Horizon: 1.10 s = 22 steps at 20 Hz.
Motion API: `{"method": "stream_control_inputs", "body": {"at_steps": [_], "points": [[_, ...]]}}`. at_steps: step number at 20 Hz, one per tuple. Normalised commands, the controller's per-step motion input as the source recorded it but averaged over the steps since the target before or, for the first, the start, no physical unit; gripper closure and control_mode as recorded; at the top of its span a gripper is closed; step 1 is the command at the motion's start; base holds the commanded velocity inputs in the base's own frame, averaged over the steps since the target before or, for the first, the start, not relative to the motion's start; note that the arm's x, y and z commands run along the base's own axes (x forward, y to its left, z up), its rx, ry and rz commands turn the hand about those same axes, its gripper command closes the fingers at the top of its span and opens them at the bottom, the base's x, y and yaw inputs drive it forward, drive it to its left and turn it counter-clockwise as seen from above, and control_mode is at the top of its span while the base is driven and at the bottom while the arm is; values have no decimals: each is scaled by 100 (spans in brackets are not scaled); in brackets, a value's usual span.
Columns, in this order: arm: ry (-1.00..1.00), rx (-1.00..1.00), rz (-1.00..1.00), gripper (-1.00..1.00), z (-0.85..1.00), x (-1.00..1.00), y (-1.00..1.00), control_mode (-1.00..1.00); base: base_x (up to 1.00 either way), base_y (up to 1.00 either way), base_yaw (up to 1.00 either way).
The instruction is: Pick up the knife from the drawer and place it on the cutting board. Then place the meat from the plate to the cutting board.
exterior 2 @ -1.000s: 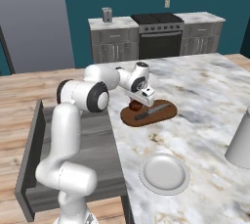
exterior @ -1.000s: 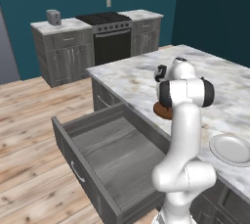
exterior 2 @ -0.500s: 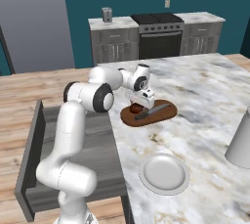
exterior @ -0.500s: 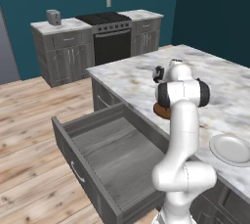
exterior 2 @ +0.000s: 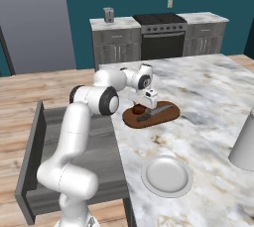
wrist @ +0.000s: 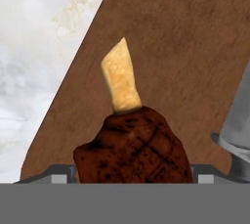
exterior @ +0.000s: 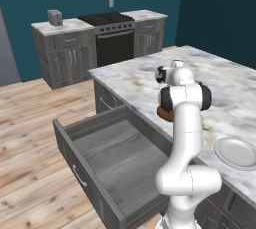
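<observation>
The arm has moved slightly forward and down; fingers stay wide, straddling the meat on the cutting board, knife at its 3 o'clock in the hand view.

The light is even and soft in all views, and no single lamp can be told. The marble tabletop is bright without glare. Shadows are weak: the inside of the open drawer is only a little darker. Edges are sharp, with no blur or bending at the borders. In the hand view the meat looks coarse and blocky.
</observation>
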Motion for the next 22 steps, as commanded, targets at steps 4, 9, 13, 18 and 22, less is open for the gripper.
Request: {"method": "stream_control_inputs", "body": {"at_steps": [4, 9, 13, 18, 22], "points": [[8, 0, 0, -100, -38, 5, 0, -100, 0, 0, 0], [0, 1, 0, -100, 0, -13, 0, -100, 0, 0, 0], [0, 0, 0, -100, 8, -16, 0, -100, 0, 0, 0], [0, 0, 0, -100, 8, -21, 0, -100, 0, 0, 0], [0, 0, 0, -100, 58, -20, 0, -100, 0, 0, 0]]}}
